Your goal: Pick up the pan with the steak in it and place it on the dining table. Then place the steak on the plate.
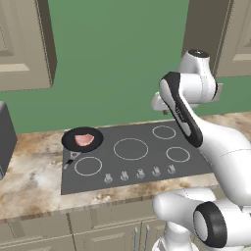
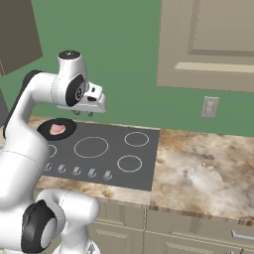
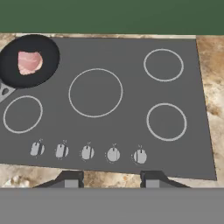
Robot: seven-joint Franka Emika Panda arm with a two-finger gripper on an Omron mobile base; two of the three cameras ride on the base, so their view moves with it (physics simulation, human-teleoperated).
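The hand (image 2: pixel 83 113) is held high above the front part of the cooktop (image 1: pixel 142 162), well clear of its surface, with its fingers pointed downward. In the hand view the two finger tips (image 3: pixel 71 179) are seen set wide apart with nothing between them, so the hand is released and empty.

The pan (image 1: pixel 82 139) is found on the far-left burner of the cooktop, well apart from the hand, off to the hand's left and below it. In the hand view the pan (image 3: pixel 29 61) is placed at the upper left corner, far from the finger tips at the bottom. Its short handle (image 1: pixel 71 159) is directed toward the front edge of the counter (image 1: pixel 34 176) and away from the hand.

The steak (image 1: pixel 84 140) is seen lying flat inside the pan, roughly at its middle, pink with a paler edge. It is likewise well to the left of the hand and untouched by it.

A row of five knobs (image 3: pixel 87 152) is lined along the front of the cooktop, just ahead of the finger tips in the hand view. Four further burner rings (image 3: pixel 95 92) are marked on the cooktop between the pan and the right edge.
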